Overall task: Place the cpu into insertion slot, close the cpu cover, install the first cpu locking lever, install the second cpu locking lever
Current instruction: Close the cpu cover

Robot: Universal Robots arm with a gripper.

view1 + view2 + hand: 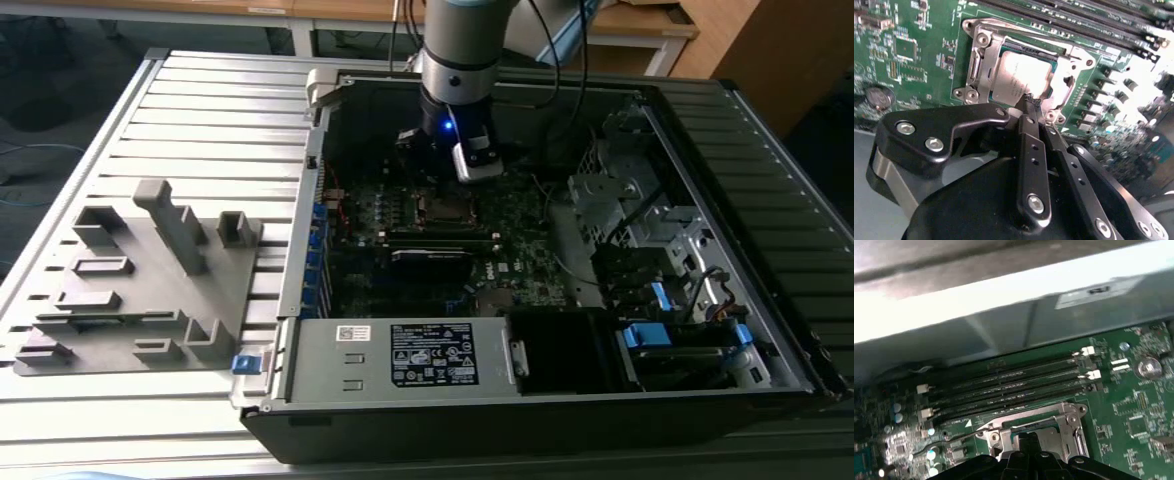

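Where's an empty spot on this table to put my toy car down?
The ribbed table is bare between its far edge, the grey fixture and the computer case, at the exterior view's left. Inside the case it is crowded, most around the cpu, where the gripper is.

Workshop: slatted metal bench [200,110], opened computer case [534,405]

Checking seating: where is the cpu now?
In the second wrist view, the cpu lies in the insertion slot, just beyond the end effector, near the memory slots.
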